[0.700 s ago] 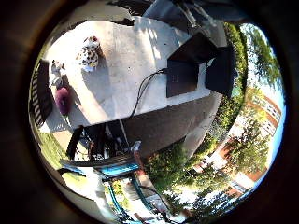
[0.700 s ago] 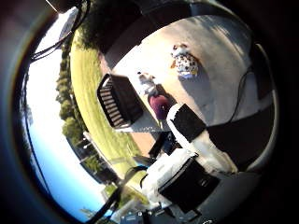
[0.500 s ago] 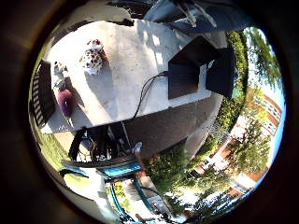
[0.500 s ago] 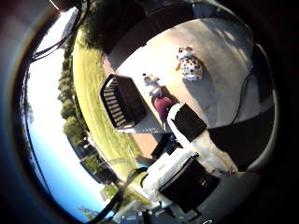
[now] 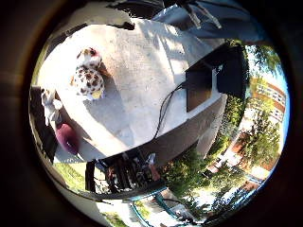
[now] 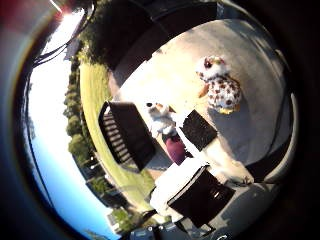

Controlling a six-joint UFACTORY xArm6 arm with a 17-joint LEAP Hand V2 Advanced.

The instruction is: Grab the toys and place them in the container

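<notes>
A pale grey tabletop (image 5: 142, 80) carries a spotted plush toy (image 5: 88, 75), a white plush toy (image 6: 161, 118), a maroon plush toy (image 5: 67, 138) and a black slatted container (image 6: 126, 134).

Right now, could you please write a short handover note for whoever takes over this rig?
Right hand: above the table, holding nothing; whether its fingers are open or curled is not clear.
Toys: spotted plush alone on the table top; a white plush and a maroon toy near the dark slatted container at the table edge.
Done: nothing visibly in the container.
Left: pick up and place all three toys.
</notes>
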